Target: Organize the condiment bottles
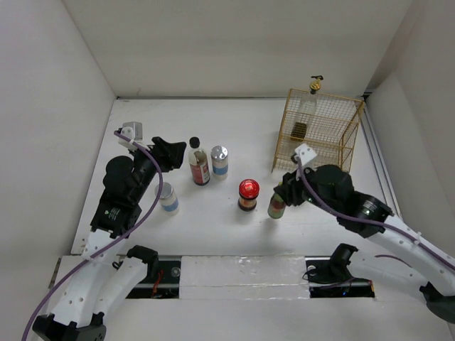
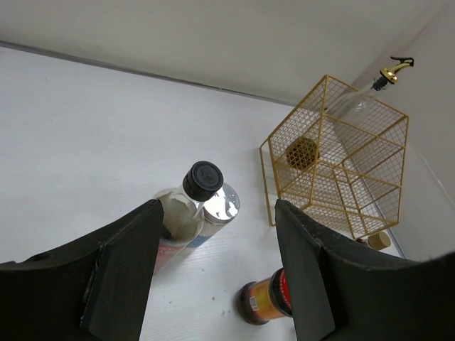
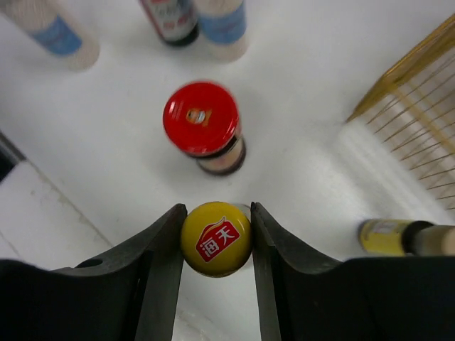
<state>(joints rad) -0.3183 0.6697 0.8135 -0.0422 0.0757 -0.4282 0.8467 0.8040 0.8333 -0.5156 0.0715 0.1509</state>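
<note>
My right gripper [image 1: 281,196] is shut on the gold cap [image 3: 215,239] of the green bottle [image 1: 276,206], which is lifted clear of the table. The red-lidded dark jar [image 1: 248,193] [image 3: 202,121] stands just left of it. My left gripper [image 1: 173,148] [image 2: 218,210] is open and empty, left of the red-labelled black-capped bottle [image 1: 200,165] [image 2: 201,180]. One silver-lidded blue-labelled jar [image 1: 220,161] stands beside that bottle, and another [image 1: 168,197] stands near the left arm. The clear pump-top bottle [image 1: 307,106] stands in the gold wire basket. The small yellow bottle [image 3: 387,236] stands upright by the basket.
The gold wire basket [image 1: 347,135] stands at the back right, close to the right wall. White walls close in the table on the left, back and right. A dark rail [image 1: 242,273] runs along the near edge between the arm bases.
</note>
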